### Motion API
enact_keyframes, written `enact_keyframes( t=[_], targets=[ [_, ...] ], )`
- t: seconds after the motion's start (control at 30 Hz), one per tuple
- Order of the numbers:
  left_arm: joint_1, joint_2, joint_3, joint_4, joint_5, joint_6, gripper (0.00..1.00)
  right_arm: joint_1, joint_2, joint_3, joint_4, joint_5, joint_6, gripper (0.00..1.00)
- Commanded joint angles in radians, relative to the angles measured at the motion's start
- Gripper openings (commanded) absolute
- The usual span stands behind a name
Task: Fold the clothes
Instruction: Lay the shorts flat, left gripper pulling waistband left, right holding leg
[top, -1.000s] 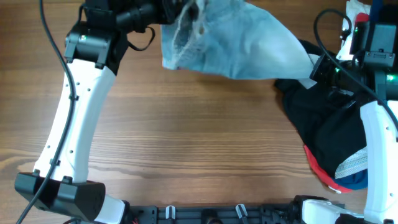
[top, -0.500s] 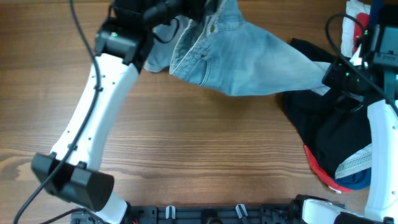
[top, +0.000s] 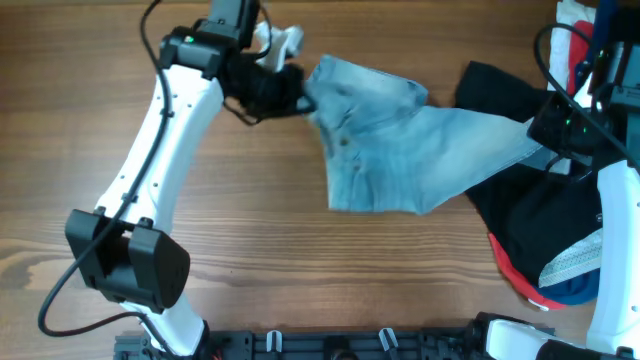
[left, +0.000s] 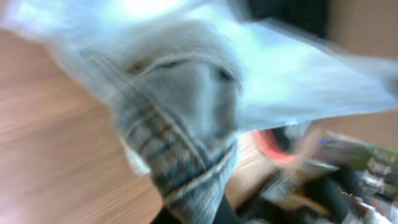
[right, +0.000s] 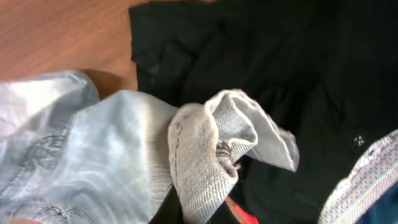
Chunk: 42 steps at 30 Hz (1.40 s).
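Denim jeans (top: 390, 150) spanning upper middle of frame above table (top: 250, 250), long axis upper left to right edge; left fingers (top: 292, 92) pinching waistband end, right fingers (top: 540, 135) pinching cuffed hem beside black garment (top: 520, 210).

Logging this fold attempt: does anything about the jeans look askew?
Yes. The jeans are strung between the left pincer and right pincer, twisted and bunched rather than flat, with one end over the black garment.

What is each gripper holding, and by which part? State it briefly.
Both hold the jeans, stretched between them. The left gripper pinches the waist end, and the right gripper a bunched leg hem above the black garment.
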Motion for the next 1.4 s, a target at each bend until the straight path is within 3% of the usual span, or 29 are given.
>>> enact_keyframes(
  t=[0.0,0.17,0.3,0.47,0.63,0.97,1.07,1.23,1.3,1.37],
  targets=[
    [0.060,-0.016,-0.041,-0.174,-0.445,0.068,0.04,-0.004,0.011,0.002,-0.030,-0.068,-0.076,0.04],
    [0.169,-0.016,-0.233,-0.240,-0.573,0.024,0.04,-0.002,0.015,-0.095,-0.073,-0.219,-0.106,0.04],
    [0.293,-0.016,-0.354,-0.151,-0.700,-0.104,0.04,0.031,0.015,-0.278,-0.015,-0.279,-0.122,0.04],
    [0.430,-0.017,-0.354,0.026,-0.700,-0.121,0.04,0.092,0.015,-0.468,0.245,-0.391,-0.124,0.04],
    [0.480,-0.017,-0.354,0.082,-0.780,-0.121,0.04,0.135,0.014,-0.475,0.387,-0.399,-0.099,0.04],
    [0.497,-0.017,-0.354,0.062,-0.771,-0.127,0.04,0.344,0.015,-0.475,-0.069,-0.345,-0.031,0.04],
    [0.497,-0.017,-0.354,0.061,-0.771,-0.127,0.04,0.350,0.015,-0.475,0.113,-0.213,0.059,0.04],
    [0.498,-0.017,-0.354,0.055,-0.771,-0.127,0.04,0.343,0.014,-0.384,0.548,-0.063,0.041,0.04],
    [0.498,-0.017,-0.354,0.058,-0.771,-0.127,0.04,0.343,0.014,-0.341,0.547,-0.065,0.026,0.04],
    [0.498,-0.017,-0.354,0.068,-0.771,-0.127,0.04,0.343,0.021,-0.346,0.436,-0.064,0.026,0.04]
  ],
)
